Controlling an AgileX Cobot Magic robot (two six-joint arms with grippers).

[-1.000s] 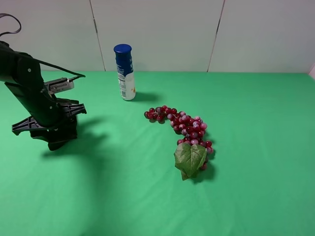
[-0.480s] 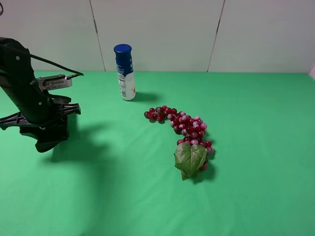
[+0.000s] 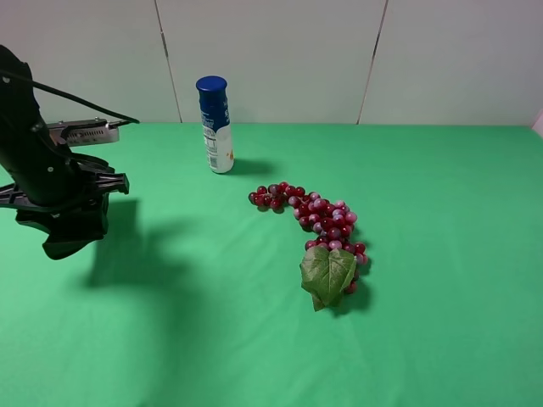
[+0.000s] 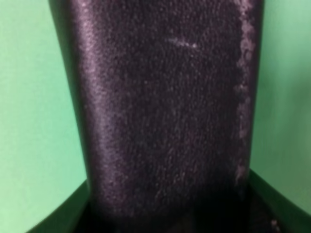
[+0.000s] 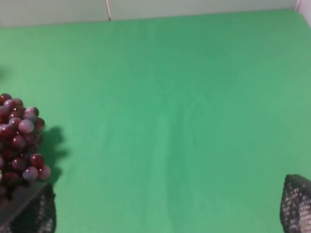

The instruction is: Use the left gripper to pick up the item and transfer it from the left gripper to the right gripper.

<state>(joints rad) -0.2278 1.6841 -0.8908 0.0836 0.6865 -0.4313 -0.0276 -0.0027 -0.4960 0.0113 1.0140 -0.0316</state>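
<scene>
Left jaws grip item point(image 4: 160, 107); right jaws wide.

item point(image 4: 160, 107) blurred, far end cut off

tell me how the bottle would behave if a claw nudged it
The bottle stands upright, tall on a narrow base, so a push up high would likely tip it. Being round, it would probably roll once down on the flat table. Its weight cannot be judged.
</scene>
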